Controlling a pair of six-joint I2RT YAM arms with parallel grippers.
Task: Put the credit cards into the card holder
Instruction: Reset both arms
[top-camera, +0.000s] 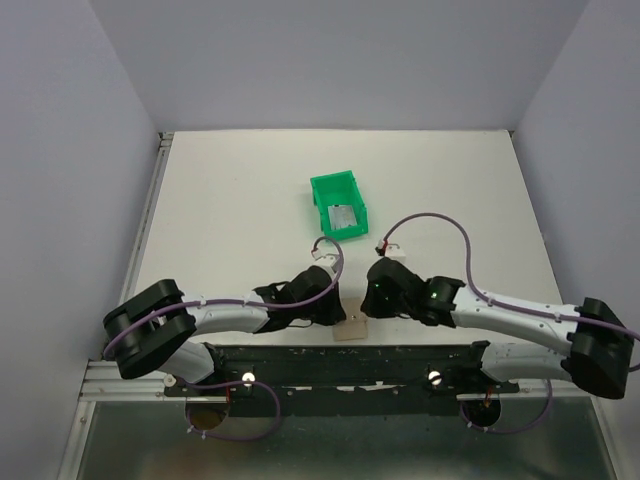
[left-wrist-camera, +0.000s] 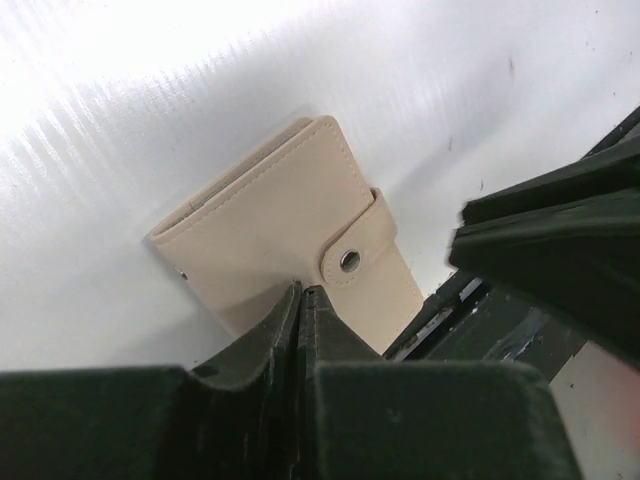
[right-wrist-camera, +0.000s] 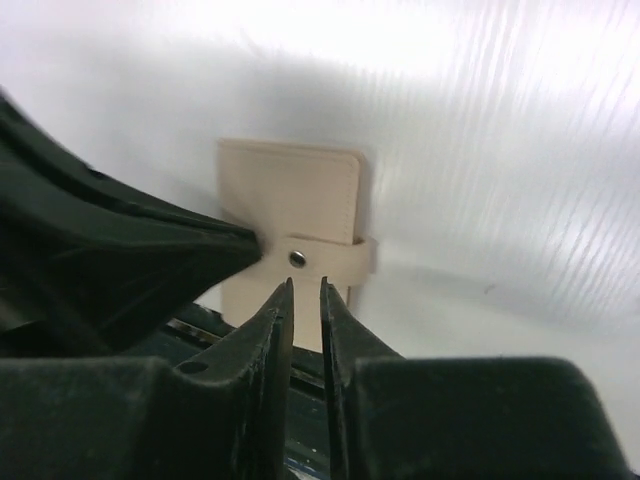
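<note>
Closed holder (top-camera: 352, 329) lying between both grippers at the near counter (top-camera: 230, 200) edge.
The holder is lying flat, strap snapped shut, just ahead of both grippers and about equally near each. Its long axis is running straight away from the right gripper (right-wrist-camera: 305, 285), whose jaws are standing narrowly apart, empty. The left gripper (left-wrist-camera: 300, 292) jaws are pressing together. Cards are lying in the green bin (top-camera: 322, 188), well apart, farther out on the white walled counter.

A green plastic bin (top-camera: 330, 182) sits tilted toward the far side of a white table (top-camera: 230, 200), well apart from its edges. Plain pale lilac walls (top-camera: 330, 60) enclose the table; a black rail (top-camera: 340, 358) runs along its near edge.
</note>
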